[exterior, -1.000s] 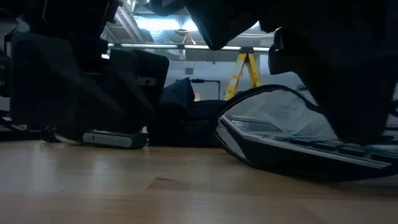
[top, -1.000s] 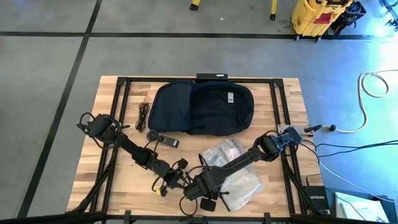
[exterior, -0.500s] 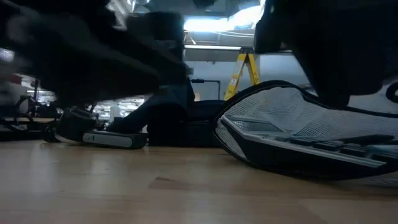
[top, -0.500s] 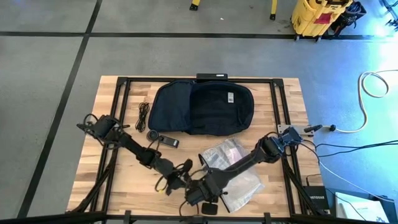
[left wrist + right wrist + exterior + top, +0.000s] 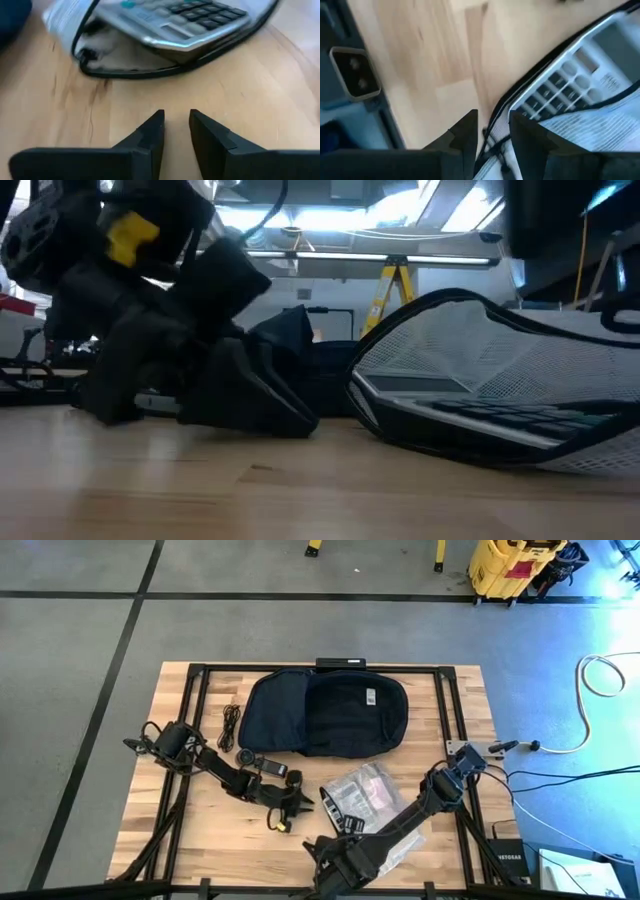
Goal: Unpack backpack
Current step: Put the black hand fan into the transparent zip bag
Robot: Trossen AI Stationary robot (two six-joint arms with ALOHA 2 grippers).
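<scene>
1. High view: the dark navy soft fabric backpack [image 5: 325, 712] lies at the wooden surface's [image 5: 200, 840] far edge. The right arm has lifted above the mesh pouch holding a grey calculator [image 5: 362, 798], now set down.
2. Left wrist view: the left tool [image 5: 176, 131] is narrowly parted, empty.
3. Right wrist view: the right tool [image 5: 493, 129] is likewise empty. Unpacking seems nearly done.

The large soft dark fabric backpack [image 5: 328, 712] lies at the far middle of the wooden table [image 5: 465, 720]. Left of it sits a coiled dark cable [image 5: 231, 726], and just nearer, a small black handheld device [image 5: 262, 764]. Nearer the front, right of centre, lies a mesh pouch [image 5: 362, 797] with a grey calculator [image 5: 172, 20] inside, resting on the tabletop.
</scene>
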